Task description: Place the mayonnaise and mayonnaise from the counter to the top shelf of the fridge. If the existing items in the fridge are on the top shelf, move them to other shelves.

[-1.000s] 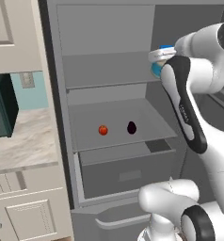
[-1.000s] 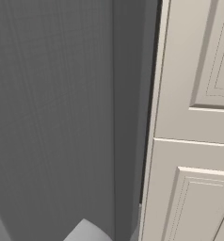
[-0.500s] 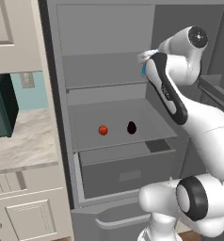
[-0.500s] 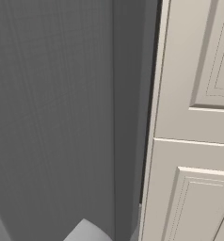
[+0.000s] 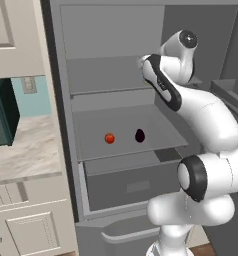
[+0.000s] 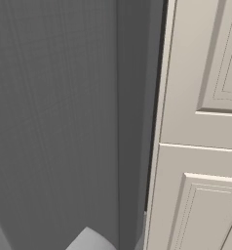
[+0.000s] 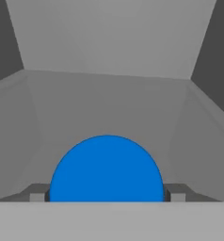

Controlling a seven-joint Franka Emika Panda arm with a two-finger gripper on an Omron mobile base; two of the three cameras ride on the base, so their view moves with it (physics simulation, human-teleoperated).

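A white robot arm reaches up into an open grey fridge [image 5: 61, 125], its pincer [image 7: 107, 194] clamped on a mayonnaise jar [image 7: 107, 169]. In the hand view the jar's round blue lid sits between the two grey fingers [image 7: 37, 193], which press against it on either side. Beyond the pincer lie the flat grey floor of the top shelf [image 7: 109, 103], the fridge's pale back wall, and darker side walls to each side.

In the left base view the arm's wrist sits at the right end of the top shelf [image 5: 106, 91], hiding the pincer and jar behind it. Below the pincer and to its left, on the next shelf down, rest a small red-orange fruit [image 5: 109, 138] and a dark purple fruit [image 5: 139, 135], near each other but apart. Under them is a boxy grey drawer [image 5: 136, 182]. Far to the left of the pincer, outside the fridge, stands the beige marbled counter [image 5: 26, 157] with a dark green toaster oven [image 5: 3, 117] on it.
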